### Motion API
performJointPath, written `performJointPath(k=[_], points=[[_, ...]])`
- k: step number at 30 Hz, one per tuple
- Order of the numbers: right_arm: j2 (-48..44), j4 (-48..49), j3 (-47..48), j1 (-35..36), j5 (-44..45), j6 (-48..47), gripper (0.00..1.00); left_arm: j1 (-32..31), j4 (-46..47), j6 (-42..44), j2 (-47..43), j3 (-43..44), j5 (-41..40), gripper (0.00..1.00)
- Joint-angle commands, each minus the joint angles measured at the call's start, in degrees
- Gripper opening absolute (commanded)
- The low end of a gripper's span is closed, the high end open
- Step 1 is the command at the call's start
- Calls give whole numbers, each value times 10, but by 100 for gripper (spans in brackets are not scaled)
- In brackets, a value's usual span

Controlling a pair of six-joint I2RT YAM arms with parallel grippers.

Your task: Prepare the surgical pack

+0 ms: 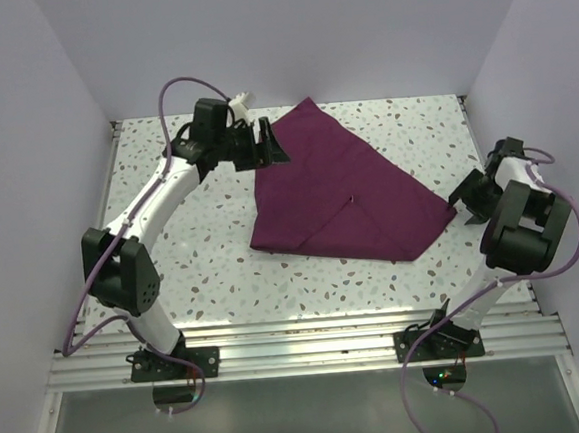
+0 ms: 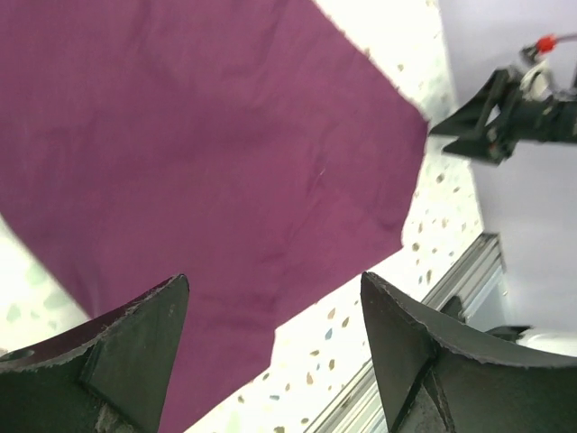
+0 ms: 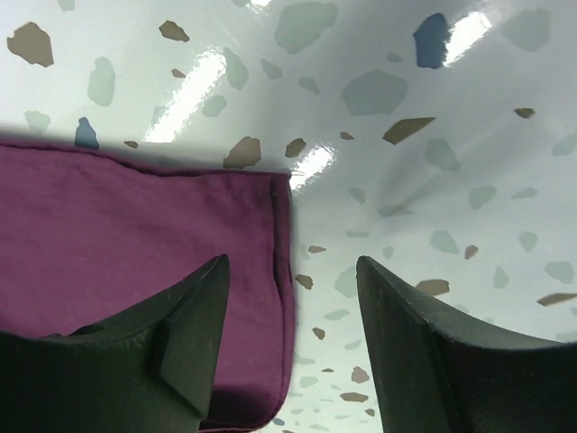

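- The left fingers (image 2: pixel 135 352) stand spread apart with nothing between them. They hang above the far-left part of the purple cloth (image 2: pixel 207 153), clear of it.
- The right fingers (image 3: pixel 171 343) are also spread and hold nothing. The hemmed corner of the cloth (image 3: pixel 135 216) lies flat on the table under the gap between them, and I cannot tell if the left tip touches the fabric.
- From above, both pairs of fingers are in view. The left pair is a dark shape at the cloth's far-left edge, and the right pair is in plain sight at the cloth's right-hand corner.
- The cloth (image 1: pixel 337 188) lies folded in the middle of the table, between the two arms, as a rough triangle with one point toward the back wall. Anything under or inside it is hidden.
- Both wrist views cut the cloth off at the frame edges.
- The right arm (image 2: pixel 505 113) shows in the left wrist view as a blurred dark shape beyond the cloth's corner.
- The table (image 1: pixel 204 273) is white with grey and brown speckles and is glossy enough to show glare.
- A metal rail (image 1: pixel 300 351) at the near edge carries the arm bases.
- Plain pale walls (image 1: pixel 285 36) close in three sides.
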Motion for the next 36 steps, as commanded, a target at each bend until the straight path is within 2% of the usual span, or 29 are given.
performJointPath(k=[1,10,17,22,24,27,28,29,31,32,36], points=[[30,28,-9,0,-47,-9,62,1,-11,29,-24,-45,-8,80],[78,50,-21,1,-82,-11,60,13,-23,34,-28,-58,-15,80],[135,77,-2,17,-135,-8,54,18,-40,40,-20,-53,-16,80],[148,89,10,29,-137,4,50,20,-55,42,-12,-39,-19,80],[153,90,21,29,-137,9,46,20,-61,43,-9,-32,-20,80],[159,89,35,29,-143,11,33,20,-65,43,-2,-27,-18,80],[156,85,40,29,-140,12,28,20,-66,43,-2,-27,-18,80],[153,84,43,29,-139,12,18,20,-66,42,-1,-28,-18,80],[131,80,46,31,-139,14,13,21,-70,43,-1,-28,-21,80],[121,74,53,33,-139,14,6,22,-73,46,0,-27,-28,80],[68,25,82,74,-142,10,0,28,-84,46,0,-27,-45,80]])
